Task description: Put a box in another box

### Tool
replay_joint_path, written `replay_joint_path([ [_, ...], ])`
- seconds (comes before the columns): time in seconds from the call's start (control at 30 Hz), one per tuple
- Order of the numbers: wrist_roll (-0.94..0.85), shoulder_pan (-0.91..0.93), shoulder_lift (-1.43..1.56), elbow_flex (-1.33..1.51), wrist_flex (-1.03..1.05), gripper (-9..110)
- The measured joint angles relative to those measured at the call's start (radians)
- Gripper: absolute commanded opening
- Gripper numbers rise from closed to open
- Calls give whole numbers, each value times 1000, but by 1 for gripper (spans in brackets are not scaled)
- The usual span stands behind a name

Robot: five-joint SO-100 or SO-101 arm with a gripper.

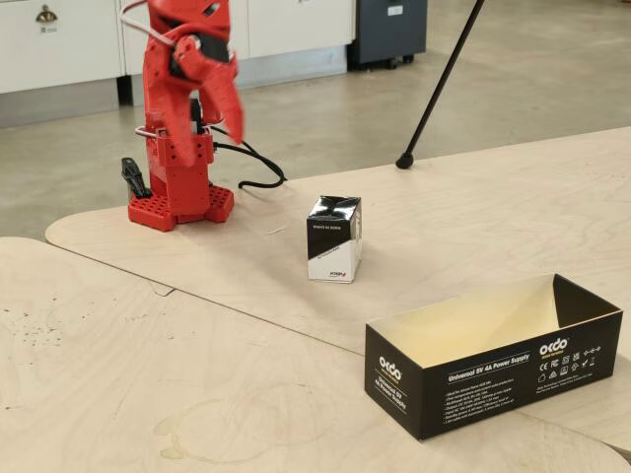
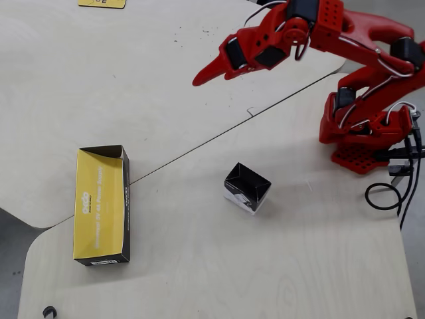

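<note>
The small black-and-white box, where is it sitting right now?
In the overhead view the small box stands on the table near centre, right of the long black box and below-left of the red arm's base.

Pale plywood tables — grey concrete floor, white cabinets, dark cabinet behind.
</note>
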Motion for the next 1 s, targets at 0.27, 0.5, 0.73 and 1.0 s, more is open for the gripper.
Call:
replay_joint_path([
  [0.27,-12,-221,-202,-268,291,45],
  [0.5,-12,-334,-276,-270,322,48],
  [0.73,0,-422,-276,-124,324,48],
  [1.0,8,-451,-276,58,261,48],
])
